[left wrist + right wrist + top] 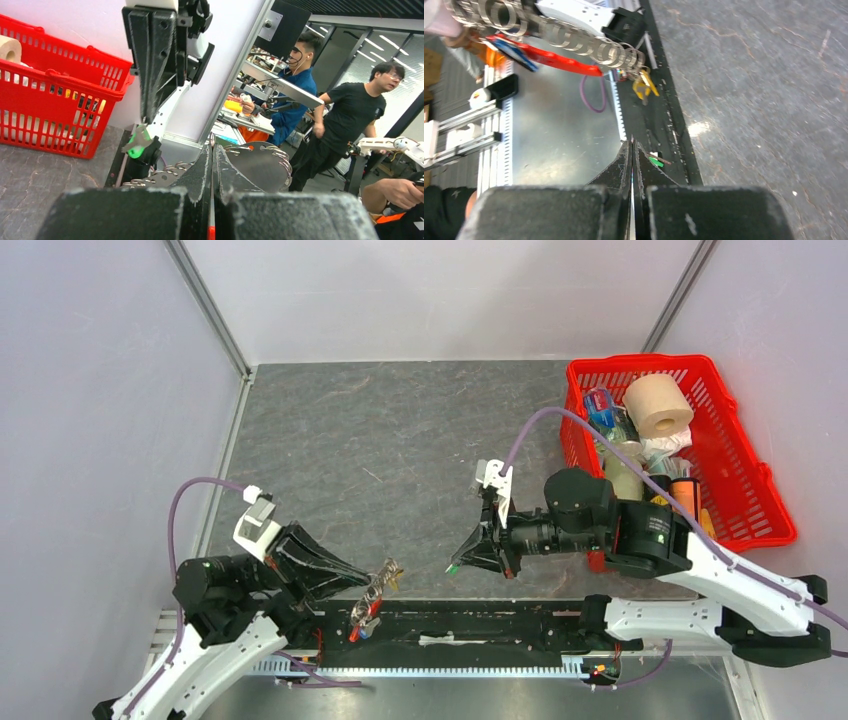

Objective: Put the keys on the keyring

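Note:
My left gripper (383, 578) is shut on the keyring (374, 592) and holds it above the table's near edge. Its silver links, red fob (555, 60), a blue-headed key (510, 49) and a brass key (644, 86) hang across the top of the right wrist view. In the left wrist view a red sliver shows between the shut left gripper (211, 147). My right gripper (458, 565) is shut on a green-headed key (453, 567), a short way right of the keyring. The green head shows in both wrist views (135, 146) (655, 161). The two grippers point at each other.
A red basket (745, 495) with a paper roll (658, 405) and several items stands at the back right; it also shows in the left wrist view (50, 100). A black rail (480, 625) runs along the near edge. White walls enclose the grey table (400, 440).

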Action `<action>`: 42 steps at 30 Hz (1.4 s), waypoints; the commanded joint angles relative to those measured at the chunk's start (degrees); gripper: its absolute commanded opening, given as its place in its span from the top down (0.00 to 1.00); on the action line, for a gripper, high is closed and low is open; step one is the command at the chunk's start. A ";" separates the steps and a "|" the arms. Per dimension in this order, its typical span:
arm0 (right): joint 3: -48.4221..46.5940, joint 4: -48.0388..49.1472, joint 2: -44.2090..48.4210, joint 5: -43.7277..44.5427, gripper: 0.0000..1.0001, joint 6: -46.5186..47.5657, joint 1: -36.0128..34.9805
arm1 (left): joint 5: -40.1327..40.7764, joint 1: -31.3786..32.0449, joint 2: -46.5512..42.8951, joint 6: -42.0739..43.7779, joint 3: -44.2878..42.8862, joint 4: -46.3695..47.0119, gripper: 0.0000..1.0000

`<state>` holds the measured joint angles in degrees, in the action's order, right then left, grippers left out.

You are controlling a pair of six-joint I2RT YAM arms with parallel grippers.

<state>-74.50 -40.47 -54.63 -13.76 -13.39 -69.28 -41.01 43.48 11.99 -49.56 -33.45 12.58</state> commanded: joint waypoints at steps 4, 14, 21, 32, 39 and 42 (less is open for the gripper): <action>-8.46 -1.68 -4.14 -12.12 1.00 -0.74 -0.29 | -2.30 0.21 1.45 2.28 -2.34 2.80 0.98; -12.95 1.92 -9.43 -18.90 1.00 -4.27 -0.33 | -2.01 0.18 2.34 4.17 -2.02 1.03 0.98; -16.66 2.22 -12.65 -18.80 1.00 -4.95 -0.33 | -0.28 0.16 2.46 6.93 -1.86 -1.58 0.98; -21.86 -1.34 -17.33 -17.79 1.00 -2.68 -0.33 | 2.84 0.16 0.75 14.24 -2.11 -7.31 0.98; -23.24 -4.13 -18.90 -18.33 1.00 1.29 -0.26 | -0.19 0.12 1.12 16.12 -2.76 -4.94 0.98; -23.78 -5.07 -19.85 -18.63 1.00 2.68 -0.29 | -1.21 0.11 1.02 17.43 -2.85 -4.93 0.98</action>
<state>-95.20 -44.71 -73.49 -31.22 -13.76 -69.28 -40.14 43.51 13.39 -36.07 -33.50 4.56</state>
